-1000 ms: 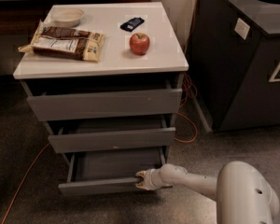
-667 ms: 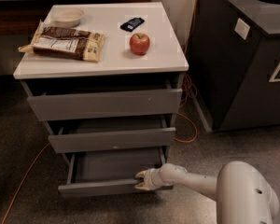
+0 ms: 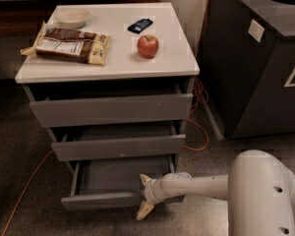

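My gripper (image 3: 145, 195) is low at the right end of the bottom drawer's front (image 3: 103, 200). Its fingers are open and straddle the front panel: one pale fingertip (image 3: 146, 180) reaches over the top edge into the drawer, the other (image 3: 143, 211) hangs outside by the floor. The bottom drawer is pulled out and its dark inside (image 3: 120, 173) looks empty. The middle drawer (image 3: 118, 147) and the top drawer (image 3: 110, 109) also stand slightly out. My white arm (image 3: 201, 186) stretches in from the lower right.
On the cabinet's white top (image 3: 177, 63) lie a red apple (image 3: 147, 46), a brown snack bag (image 3: 71, 44), a small dark packet (image 3: 140, 25) and a white bowl (image 3: 72, 17). A dark bin (image 3: 255, 68) stands to the right. An orange cable (image 3: 24, 188) runs along the floor.
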Action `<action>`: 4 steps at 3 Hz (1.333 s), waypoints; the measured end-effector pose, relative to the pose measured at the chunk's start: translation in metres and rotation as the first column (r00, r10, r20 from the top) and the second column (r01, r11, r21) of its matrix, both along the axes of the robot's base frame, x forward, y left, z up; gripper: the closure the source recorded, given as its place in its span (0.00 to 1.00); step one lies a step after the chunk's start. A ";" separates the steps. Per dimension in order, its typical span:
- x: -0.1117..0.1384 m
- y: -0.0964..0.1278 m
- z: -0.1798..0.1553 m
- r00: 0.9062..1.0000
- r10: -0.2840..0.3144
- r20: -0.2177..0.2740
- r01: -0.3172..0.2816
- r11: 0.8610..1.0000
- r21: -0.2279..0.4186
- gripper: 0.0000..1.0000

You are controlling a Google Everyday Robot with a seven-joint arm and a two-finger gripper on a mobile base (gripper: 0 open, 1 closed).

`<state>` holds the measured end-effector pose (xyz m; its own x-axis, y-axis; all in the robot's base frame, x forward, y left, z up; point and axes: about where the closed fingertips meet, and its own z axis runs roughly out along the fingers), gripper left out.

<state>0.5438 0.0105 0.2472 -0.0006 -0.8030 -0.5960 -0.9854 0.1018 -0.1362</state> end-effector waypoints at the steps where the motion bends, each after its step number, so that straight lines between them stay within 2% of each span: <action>1: 0.000 0.015 0.034 1.000 0.009 -0.006 -0.009 1.000 -0.004 0.02; 2: 0.022 0.010 0.033 1.000 -0.016 -0.022 0.016 1.000 0.026 0.33; 3: 0.047 -0.004 0.026 0.998 -0.056 -0.018 0.057 0.997 0.049 0.56; 4: 0.068 -0.019 0.010 0.996 -0.081 -0.022 0.082 0.996 0.042 0.79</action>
